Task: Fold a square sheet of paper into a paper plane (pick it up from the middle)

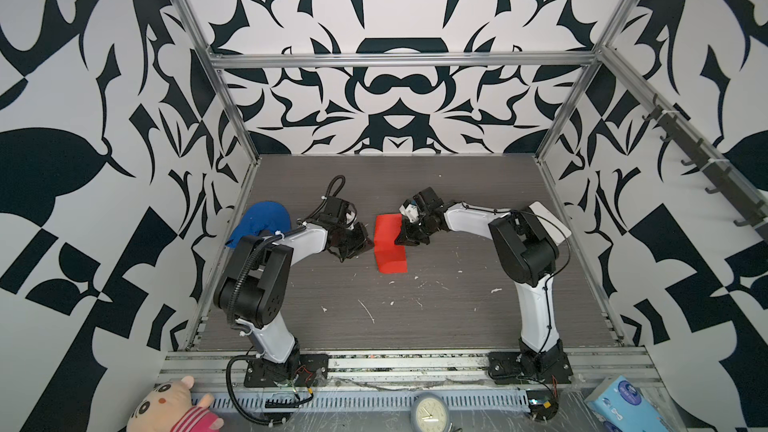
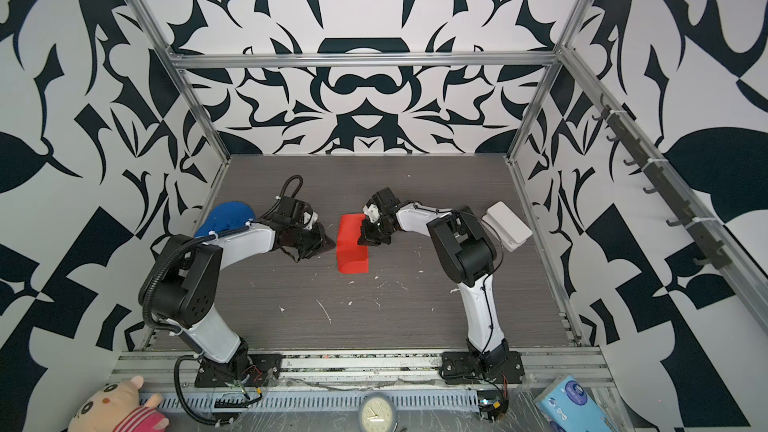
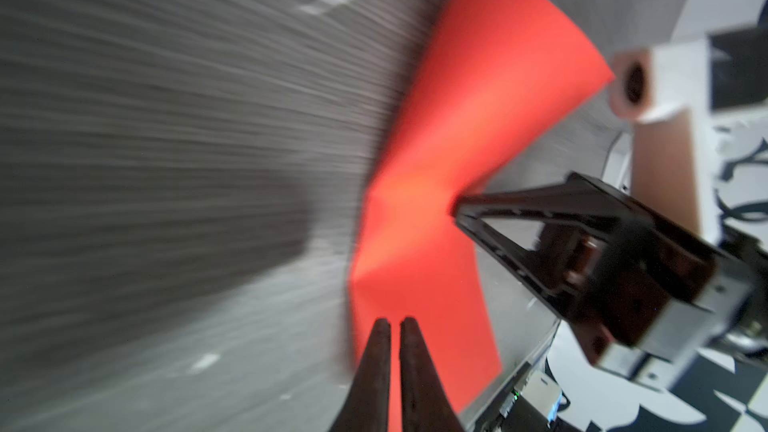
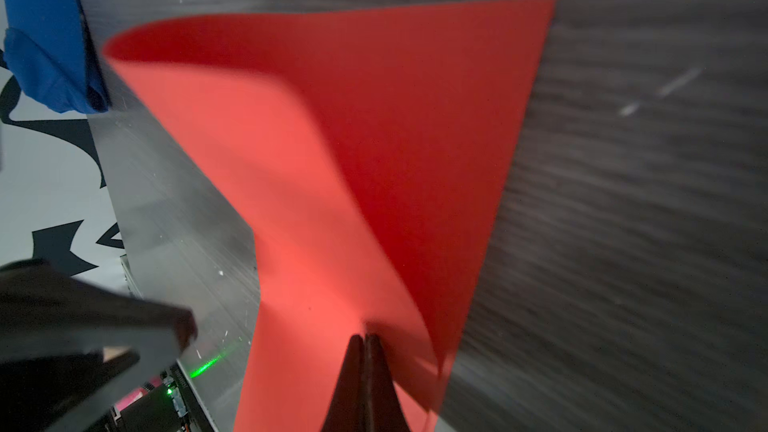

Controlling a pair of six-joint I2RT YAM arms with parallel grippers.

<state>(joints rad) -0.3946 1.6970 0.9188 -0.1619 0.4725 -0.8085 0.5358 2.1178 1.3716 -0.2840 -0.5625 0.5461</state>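
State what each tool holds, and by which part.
Right tool pinches the thin bright red square paper sheet at its edge. Left tool: hold cannot be told.

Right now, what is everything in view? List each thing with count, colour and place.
square sheet of paper: one, bright red, table centre, curled over between both hands.
cloth lump: one, blue, table's far left.
box: one, white, table's far right.
plush toy: one, cream and pink, front ledge, left.
clock: one, grey, front ledge, centre.
tissue pack: one, light blue, front ledge, right.
table: one, grey wood grain.
left hand: nearly shut, against the paper's edge; grip unclear.
right hand: shut on the paper.
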